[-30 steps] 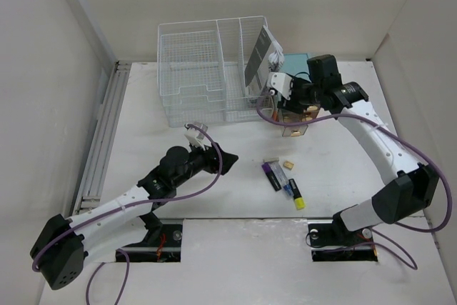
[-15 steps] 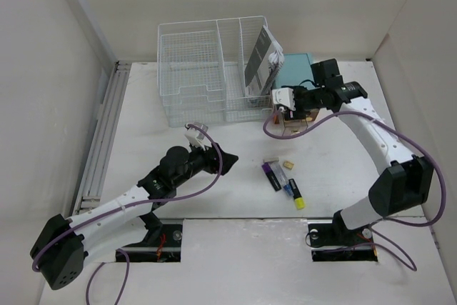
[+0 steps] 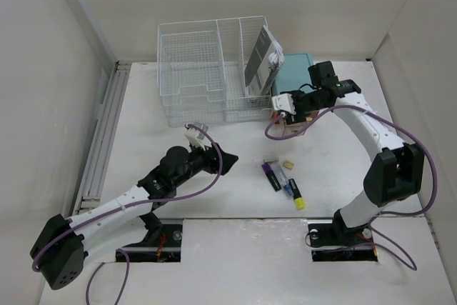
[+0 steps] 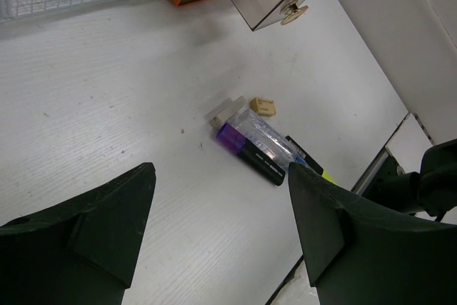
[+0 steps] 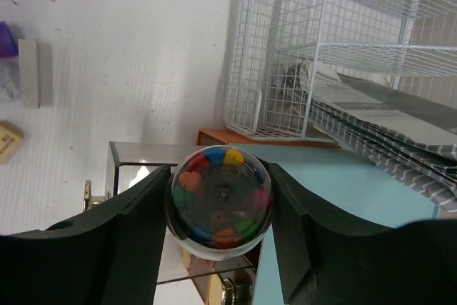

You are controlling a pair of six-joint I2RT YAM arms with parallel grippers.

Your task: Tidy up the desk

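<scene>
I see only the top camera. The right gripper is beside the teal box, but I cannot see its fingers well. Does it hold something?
Observer: Yes. The right wrist view shows the right gripper closed on a clear round container with coloured pieces inside.
Operator: What is under the container?
Observer: In that view a smoky transparent drawer with a brass knob lies directly behind it.
Operator: And the left gripper, is it free?
Observer: The left wrist view shows the left gripper open and empty above the desk.
</scene>
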